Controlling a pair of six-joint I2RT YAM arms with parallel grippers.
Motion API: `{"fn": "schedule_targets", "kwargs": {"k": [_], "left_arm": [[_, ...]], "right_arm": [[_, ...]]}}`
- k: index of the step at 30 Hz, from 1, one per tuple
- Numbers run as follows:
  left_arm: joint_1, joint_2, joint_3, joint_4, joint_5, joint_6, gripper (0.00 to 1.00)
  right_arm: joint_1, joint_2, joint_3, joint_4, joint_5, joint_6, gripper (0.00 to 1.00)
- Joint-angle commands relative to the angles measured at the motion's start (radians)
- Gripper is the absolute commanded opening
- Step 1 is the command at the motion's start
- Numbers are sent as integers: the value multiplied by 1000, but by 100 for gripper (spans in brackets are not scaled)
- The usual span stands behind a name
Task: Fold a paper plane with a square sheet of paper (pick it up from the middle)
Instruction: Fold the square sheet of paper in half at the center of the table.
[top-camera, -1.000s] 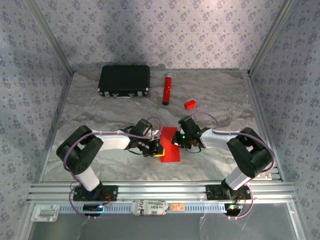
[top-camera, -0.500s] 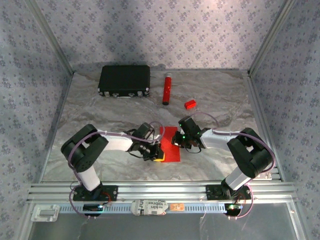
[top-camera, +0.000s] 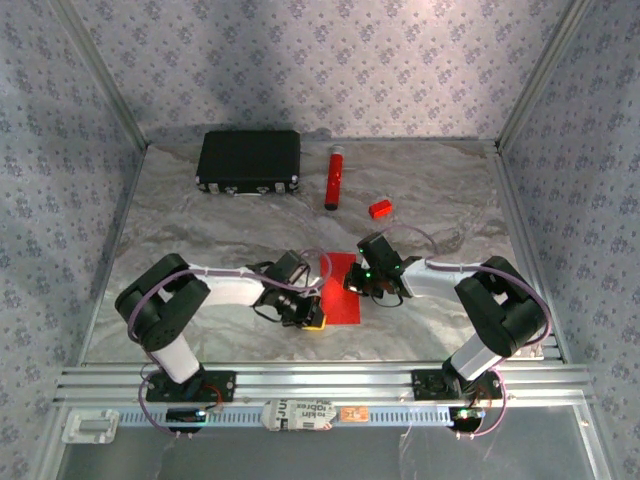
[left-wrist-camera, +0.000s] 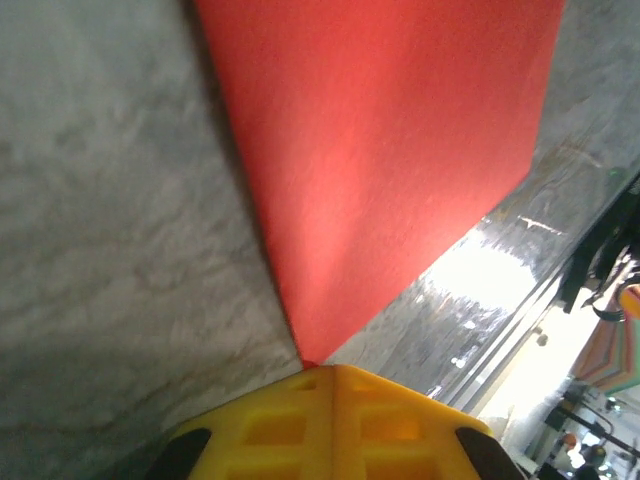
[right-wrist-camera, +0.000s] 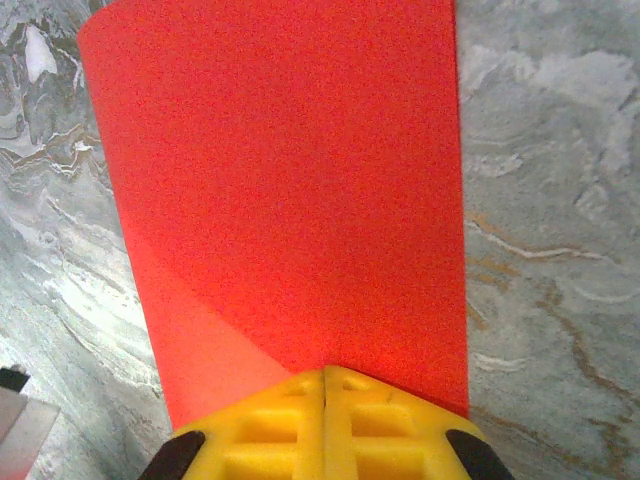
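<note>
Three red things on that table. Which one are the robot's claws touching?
The flat sheet of paper, with the left gripper and right gripper on it. The tube and small block lie far behind, untouched.

One each: sheet (top-camera: 340, 292), case (top-camera: 249, 160), tube (top-camera: 333, 178), block (top-camera: 379, 208) (tiny)

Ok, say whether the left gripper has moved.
Yes: the left gripper, pressing along the red paper's edge, slid toward the near rail, away from the black case.
</note>
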Motion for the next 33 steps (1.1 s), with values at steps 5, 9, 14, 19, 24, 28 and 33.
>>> {"fn": "schedule_targets", "kwargs": {"k": [5, 9, 14, 19, 24, 28, 33], "left_arm": [[-10, -123, 58, -172, -142, 19, 1], [49, -126, 90, -95, -98, -23, 2], [104, -17, 199, -33, -28, -43, 2], [117, 93, 274, -50, -13, -20, 2], [117, 152, 243, -42, -7, -9, 2], [118, 171, 193, -23, -24, -8, 2], [118, 156, 179, -15, -41, -24, 2]], "right_arm": [[-1, 30, -25, -153, 59, -6, 0], [-2, 32, -14, -164, 60, -11, 0], [-3, 34, -10, -166, 59, -16, 0], [-5, 34, -8, -168, 58, -18, 0], [-6, 28, -16, -170, 62, -14, 0], [-4, 18, -21, -170, 66, -14, 0], [-7, 16, -10, -177, 60, -40, 0]]}}
